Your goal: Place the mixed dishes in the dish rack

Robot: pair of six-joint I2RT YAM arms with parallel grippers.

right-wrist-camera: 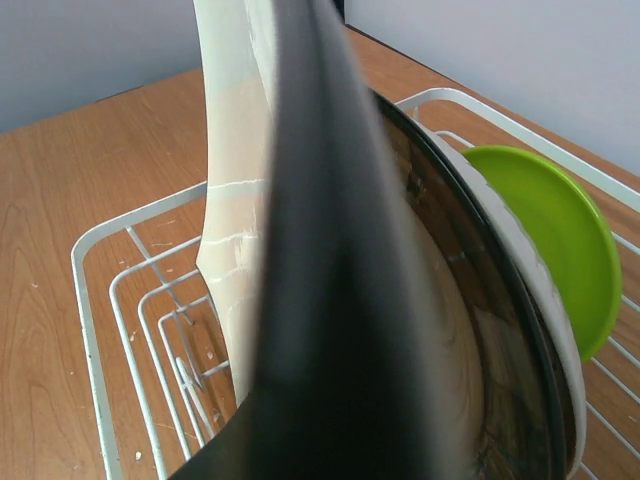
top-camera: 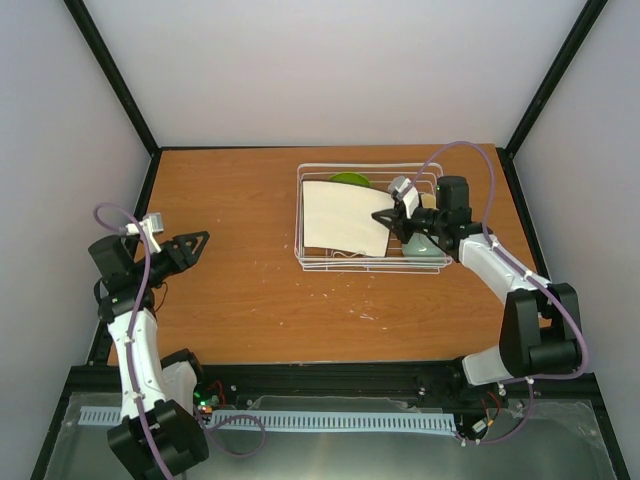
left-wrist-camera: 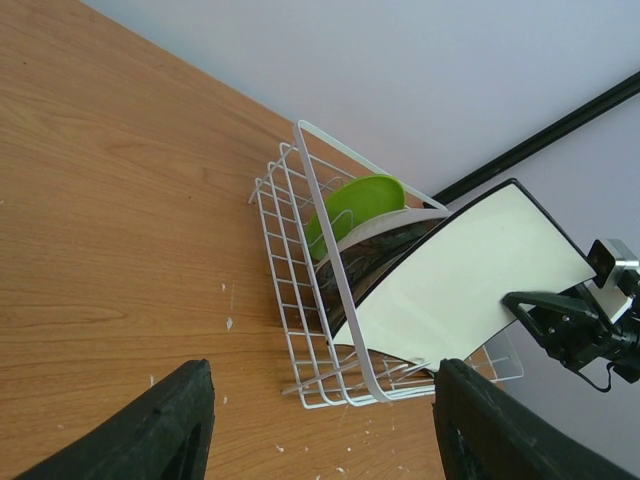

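Note:
The white wire dish rack (top-camera: 299,225) stands at the table's right centre. The white square plate (top-camera: 340,215) leans tilted inside it, rising above the rim. My right gripper (top-camera: 383,217) is at that plate's right edge and looks shut on it. In the right wrist view one dark finger (right-wrist-camera: 330,250) sits between the white plate (right-wrist-camera: 230,150) and the brown floral plate (right-wrist-camera: 470,330). The cream plate (left-wrist-camera: 395,220) and the lime-green plate (top-camera: 350,180) stand behind. The mint-green bowl (top-camera: 425,250) lies under the right wrist. The yellow mug is partly hidden behind the right gripper. My left gripper (top-camera: 196,243) is open and empty, far left of the rack.
Bare wooden table (top-camera: 230,200) with small white specks lies between my left gripper and the rack. Black frame posts rise at the back corners. The rack's near corner (left-wrist-camera: 340,400) shows between my left fingers in the left wrist view.

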